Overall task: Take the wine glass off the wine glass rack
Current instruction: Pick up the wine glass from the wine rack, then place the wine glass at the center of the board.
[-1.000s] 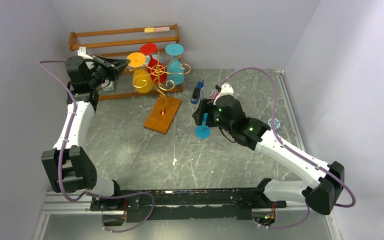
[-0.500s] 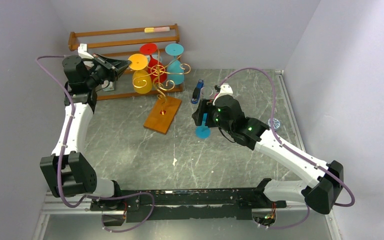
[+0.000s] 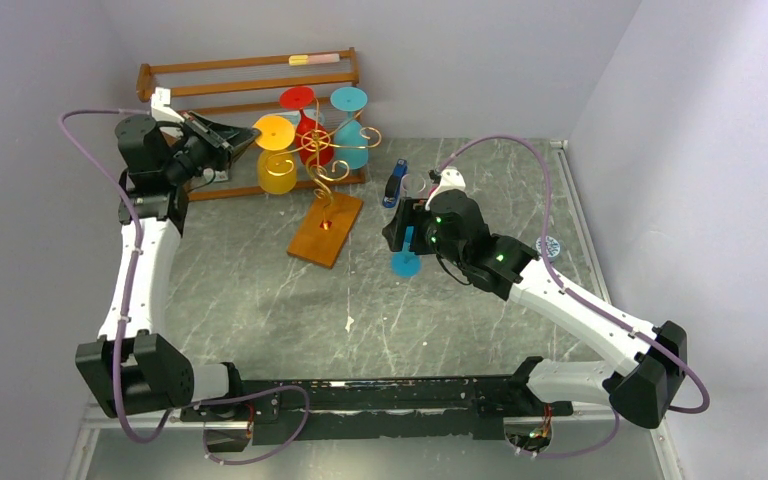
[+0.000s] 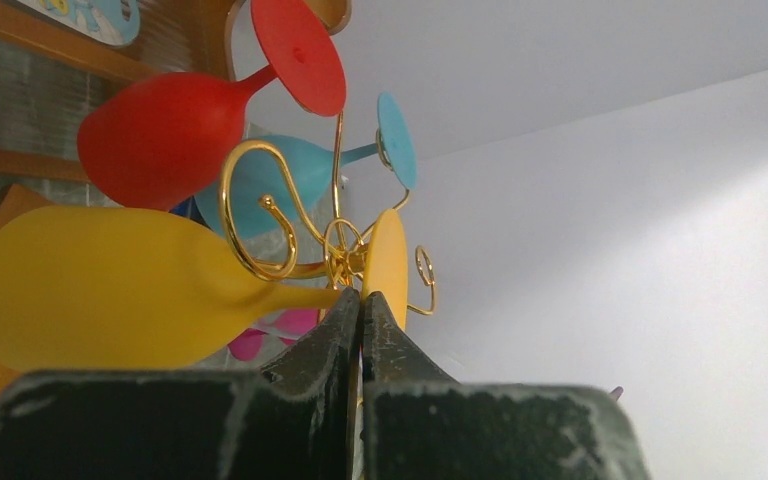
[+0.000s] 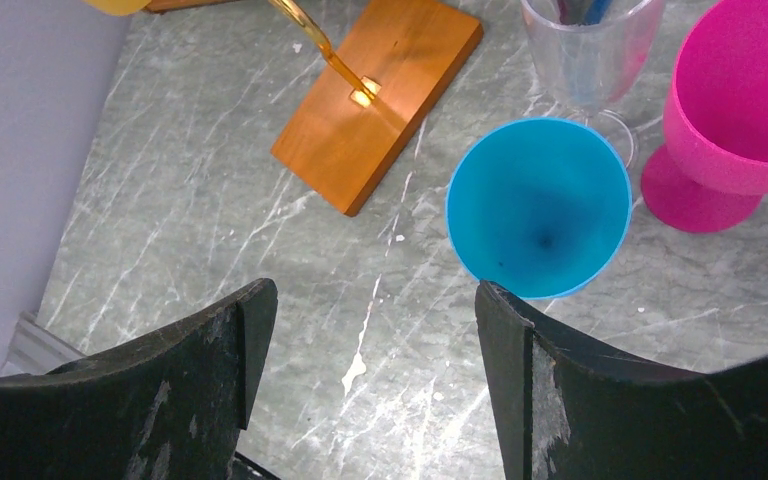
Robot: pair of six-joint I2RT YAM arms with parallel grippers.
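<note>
At the upper left of the overhead view, the left gripper's [image 4: 360,308] jaws are pressed together on the foot rim of the yellow wine glass [image 3: 276,172], which hangs foot-up beside the gold curls of the wine glass rack [image 3: 326,235]. The removal step looks under way. Next, the foot probably must slide clear of the curl without knocking the red glass [image 4: 160,130]. The right gripper's [image 5: 375,300] jaws stand spread and empty above a blue glass [image 5: 538,205] on the counter.

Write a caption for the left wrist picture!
Left gripper shut on yellow wine glass by the wine glass rack; red wine glass, blue wine glass hang behind.
</note>
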